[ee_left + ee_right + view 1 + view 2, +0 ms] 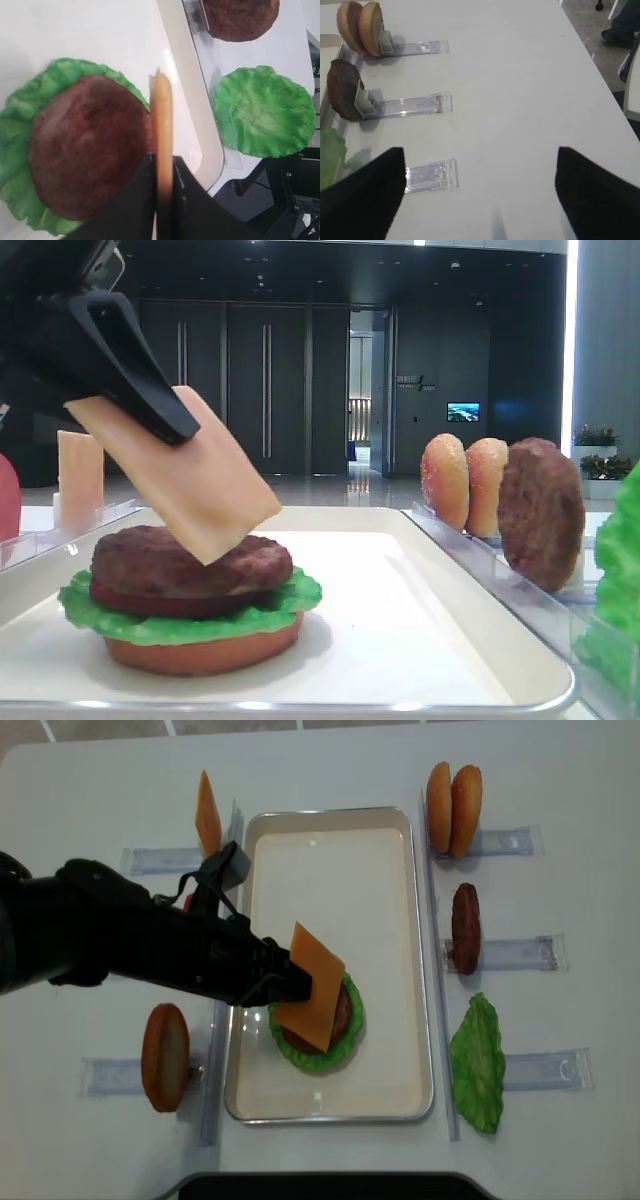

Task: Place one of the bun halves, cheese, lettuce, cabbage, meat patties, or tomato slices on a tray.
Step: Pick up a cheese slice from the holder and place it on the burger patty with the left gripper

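Observation:
My left gripper is shut on a pale orange-tan cheese slice, holding it tilted by one edge. The cheese hangs just above a brown meat patty, its lower corner close to or touching the patty's top. The patty lies on green lettuce and a bun half on the cream-white tray. In the left wrist view the cheese shows edge-on between the black fingers. My right gripper is open over bare table, holding nothing.
Clear racks flank the tray. On the right stand two bun halves, a meat patty and a lettuce leaf. On the left stand another cheese slice and a bun half. My left arm crosses the left racks.

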Available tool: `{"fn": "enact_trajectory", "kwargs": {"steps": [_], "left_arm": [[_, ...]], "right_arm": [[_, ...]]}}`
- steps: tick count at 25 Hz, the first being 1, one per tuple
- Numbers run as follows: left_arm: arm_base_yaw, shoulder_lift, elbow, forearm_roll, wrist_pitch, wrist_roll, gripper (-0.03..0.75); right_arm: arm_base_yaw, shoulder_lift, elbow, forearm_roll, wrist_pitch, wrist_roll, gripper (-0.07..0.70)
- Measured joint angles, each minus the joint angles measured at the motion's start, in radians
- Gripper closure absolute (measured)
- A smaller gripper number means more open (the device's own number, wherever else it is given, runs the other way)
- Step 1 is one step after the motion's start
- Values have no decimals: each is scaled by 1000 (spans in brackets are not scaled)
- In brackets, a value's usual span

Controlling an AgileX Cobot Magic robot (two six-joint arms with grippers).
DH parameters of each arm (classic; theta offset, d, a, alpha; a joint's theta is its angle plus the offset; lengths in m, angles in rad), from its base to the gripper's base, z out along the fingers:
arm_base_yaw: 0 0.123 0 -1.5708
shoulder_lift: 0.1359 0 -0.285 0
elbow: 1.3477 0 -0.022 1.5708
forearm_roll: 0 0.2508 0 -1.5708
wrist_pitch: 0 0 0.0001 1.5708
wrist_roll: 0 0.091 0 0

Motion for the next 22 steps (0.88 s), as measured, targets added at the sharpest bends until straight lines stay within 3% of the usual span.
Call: {"fn": "enact_trajectory", "kwargs": {"steps": [22], "left_arm": [[0,35,0,-18,0,38,679]], "right_arm": [[0,0,0,0,0,0,54]]}}
